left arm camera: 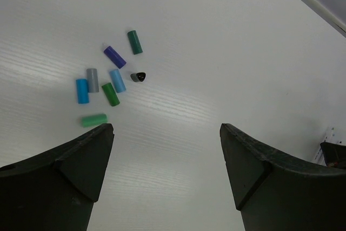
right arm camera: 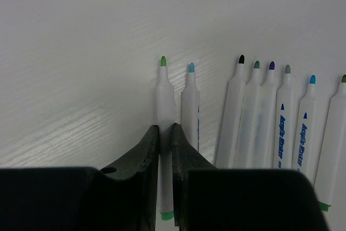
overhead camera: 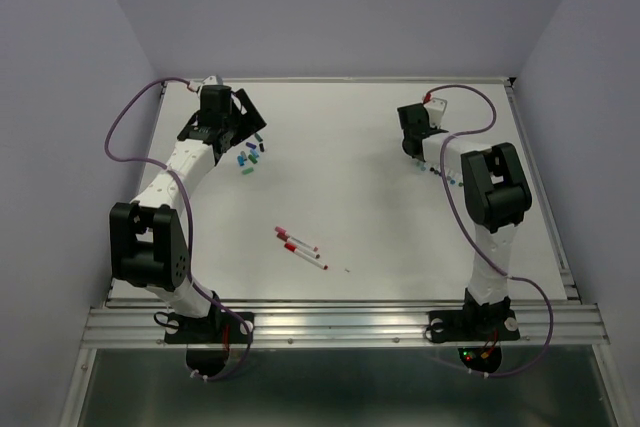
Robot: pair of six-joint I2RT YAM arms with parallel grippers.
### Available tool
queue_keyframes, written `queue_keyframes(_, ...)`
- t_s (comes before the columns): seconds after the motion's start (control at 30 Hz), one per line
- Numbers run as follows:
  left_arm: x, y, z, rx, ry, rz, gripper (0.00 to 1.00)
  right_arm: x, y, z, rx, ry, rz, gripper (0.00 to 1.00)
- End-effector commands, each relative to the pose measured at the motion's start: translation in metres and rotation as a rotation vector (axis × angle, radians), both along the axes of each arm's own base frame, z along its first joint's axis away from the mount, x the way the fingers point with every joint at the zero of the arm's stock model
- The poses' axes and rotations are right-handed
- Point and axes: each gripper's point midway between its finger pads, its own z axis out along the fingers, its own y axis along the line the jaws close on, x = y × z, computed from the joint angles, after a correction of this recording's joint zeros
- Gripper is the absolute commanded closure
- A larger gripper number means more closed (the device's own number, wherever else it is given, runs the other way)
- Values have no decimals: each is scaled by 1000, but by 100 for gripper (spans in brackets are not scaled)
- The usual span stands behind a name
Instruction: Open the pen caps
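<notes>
caps point(left arm camera: 117, 80) lie loose in a small scatter at the far left of the table point(overhead camera: 380, 237), in blue, green, purple, grey and black. the left tool point(left arm camera: 166, 129) hangs over them, spread wide and holding nothing. they look light, hard and slick, likely to roll or skid at a touch.

nearer the middle lie three red-ended pens point(overhead camera: 300, 245), close together and seemingly not yet uncapped. each looks slim, stiff and light. it is probably best pinched across the white barrel by one tool while the other takes the cap and pulls straight along the pen.

at the far right the right tool point(right arm camera: 165, 129) is clenched on a green-tipped pen point(right arm camera: 164, 93), beside a row of bare-tipped pens point(right arm camera: 259, 117); their tips may smear.

the table is white, smooth and faintly grained, offering little grip. pale lilac walls point(overhead camera: 350, 7) close in three sides.
</notes>
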Motion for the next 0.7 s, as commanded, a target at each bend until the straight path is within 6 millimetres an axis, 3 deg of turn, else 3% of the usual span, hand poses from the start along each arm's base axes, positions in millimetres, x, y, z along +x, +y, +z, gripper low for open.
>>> queue_keyframes(0.0, -1, 0, 14, 10, -43, -12, 8, 2, -9, 6, 3, -24, -35, 94)
queue_keyframes(0.23, -1, 0, 17, 9, -49, -12, 8, -4, -14, 7, -12, -18, -51, 90)
queue_keyframes(0.43, -2, 1, 19, 11, -54, -10, 8, -3, -12, 9, -1, -23, -51, 79)
queue_keyframes(0.47, -2, 1, 19, 10, -54, -11, 8, -3, -13, 10, -1, -24, -54, 72)
queue_keyframes(0.6, -3, 1, 21, 12, -57, -9, 8, -3, -12, 17, 5, -32, -51, 71)
queue_keyframes(0.67, -3, 1, 22, 11, -60, -9, 8, -2, -11, 24, 7, -44, -48, 65)
